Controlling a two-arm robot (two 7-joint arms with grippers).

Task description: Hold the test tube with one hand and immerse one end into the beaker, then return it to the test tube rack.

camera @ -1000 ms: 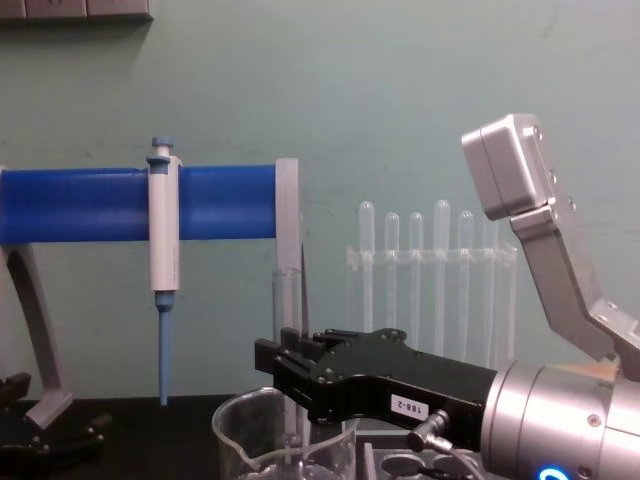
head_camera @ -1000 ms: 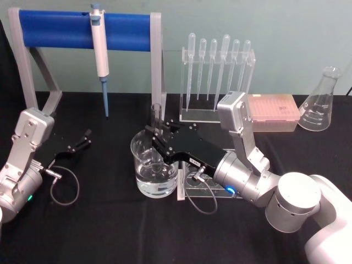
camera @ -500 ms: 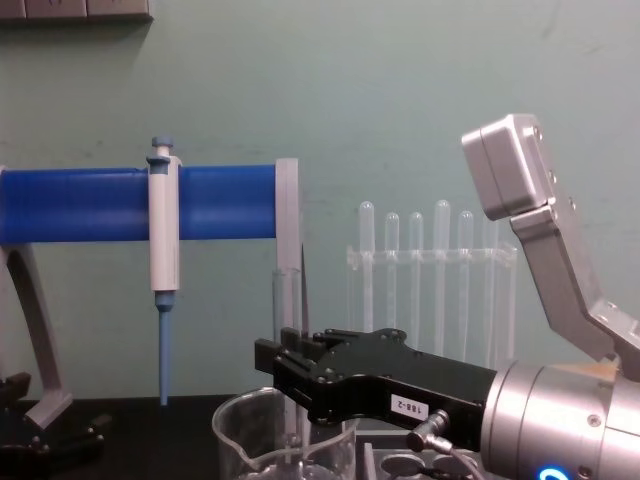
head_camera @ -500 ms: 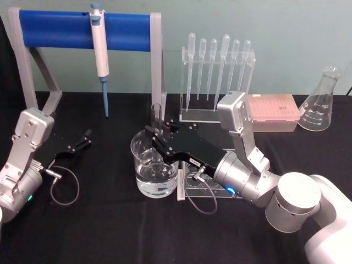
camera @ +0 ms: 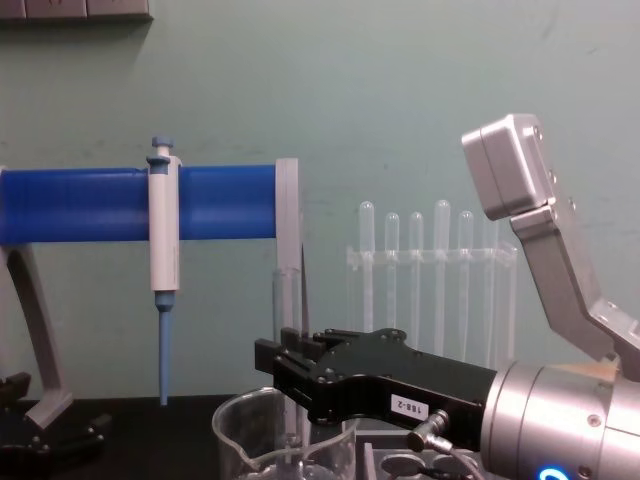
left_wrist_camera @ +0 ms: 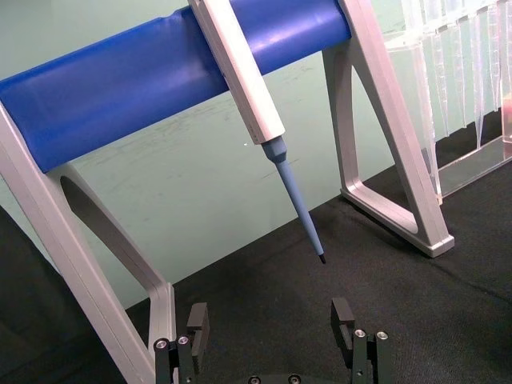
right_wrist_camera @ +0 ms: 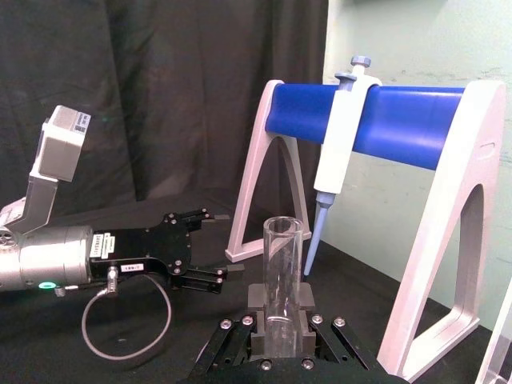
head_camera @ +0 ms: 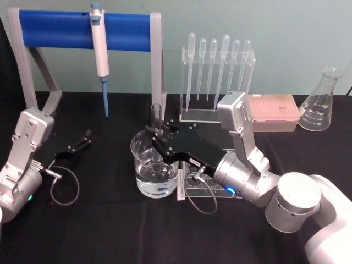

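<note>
Test tube (head_camera: pixel 156 116) stands upright, long axis vertical, open rim up, lower end down inside the beaker (head_camera: pixel 136 165) at table centre. The tube is clear, colourless glass, straight-walled and empty in its upper part. Its lower end is hidden behind the gripper and the beaker wall, so I cannot tell whether it reaches the water. Right gripper (head_camera: pixel 155 137) reaches in from the right over the beaker's rim, fingers closed on the tube above its mid-length. The right wrist view shows a pad pressed to each side of the glass. Beaker holds clear water in its lower part. Left gripper (head_camera: pixel 85 138) lies low at the table's left, well apart, fingers spread wide and holding nothing. Pipettor (head_camera: pixel 99 52) hangs on the blue stand (head_camera: pixel 55 28) behind.
</note>
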